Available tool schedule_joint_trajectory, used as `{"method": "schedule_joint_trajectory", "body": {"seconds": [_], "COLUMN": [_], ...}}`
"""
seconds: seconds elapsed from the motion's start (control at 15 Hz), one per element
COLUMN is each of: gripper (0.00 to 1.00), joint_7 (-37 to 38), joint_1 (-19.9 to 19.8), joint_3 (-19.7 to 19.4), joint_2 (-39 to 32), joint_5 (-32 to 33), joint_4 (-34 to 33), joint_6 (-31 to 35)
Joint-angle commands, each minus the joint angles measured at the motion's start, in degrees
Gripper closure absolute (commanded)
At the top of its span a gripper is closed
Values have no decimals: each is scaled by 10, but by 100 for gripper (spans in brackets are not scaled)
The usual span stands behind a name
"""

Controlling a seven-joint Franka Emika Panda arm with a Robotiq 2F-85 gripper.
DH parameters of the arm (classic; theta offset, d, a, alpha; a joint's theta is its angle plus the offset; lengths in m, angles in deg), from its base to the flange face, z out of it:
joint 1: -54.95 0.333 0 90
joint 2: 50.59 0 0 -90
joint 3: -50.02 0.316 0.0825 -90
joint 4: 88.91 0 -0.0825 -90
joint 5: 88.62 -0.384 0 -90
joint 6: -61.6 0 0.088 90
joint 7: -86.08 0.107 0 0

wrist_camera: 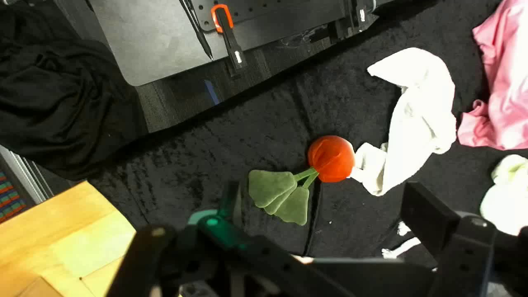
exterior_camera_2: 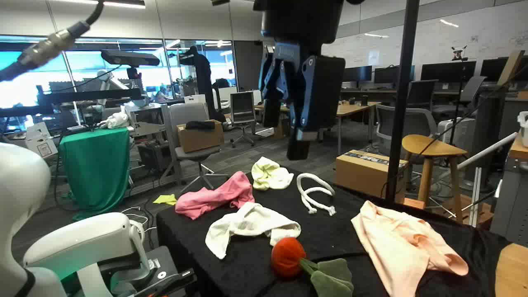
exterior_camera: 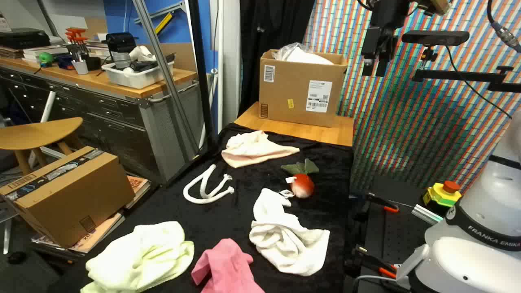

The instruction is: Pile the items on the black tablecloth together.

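Red ball (wrist_camera: pixel 331 159), leaves (wrist_camera: pixel 270 187) and long axis toward the tabletop cardboard box (exterior_camera: pixel 299 91), fingers (wrist_camera: pixel 429 218) wide apart.

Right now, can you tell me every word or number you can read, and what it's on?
"FRANKA EMIKA": on the black band around the white robot arm.
Too small or blurred to read:
labels on the tall box
tape on the lower box
books under that box
whiteboard writing
tag beside the red toy
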State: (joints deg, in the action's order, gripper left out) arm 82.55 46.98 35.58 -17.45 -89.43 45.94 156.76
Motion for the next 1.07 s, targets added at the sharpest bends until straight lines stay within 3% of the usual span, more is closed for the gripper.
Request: {"method": "schedule_joint_trajectory", "body": {"seconds": [0.0,0.27,0.67,1.0], "gripper": [0,0,0,0], "joint_7": [-5,-3,-7,10], "joint_1": [-11,-10,19,46], "joint_3": [9,14,57,93], "joint_2": [-2,-6,-35,-72], "joint_5": [-5,-2,-4,-25], "joint_4": [-4,-6,-12,1], "joint_6": [-1,7,31,110]}}
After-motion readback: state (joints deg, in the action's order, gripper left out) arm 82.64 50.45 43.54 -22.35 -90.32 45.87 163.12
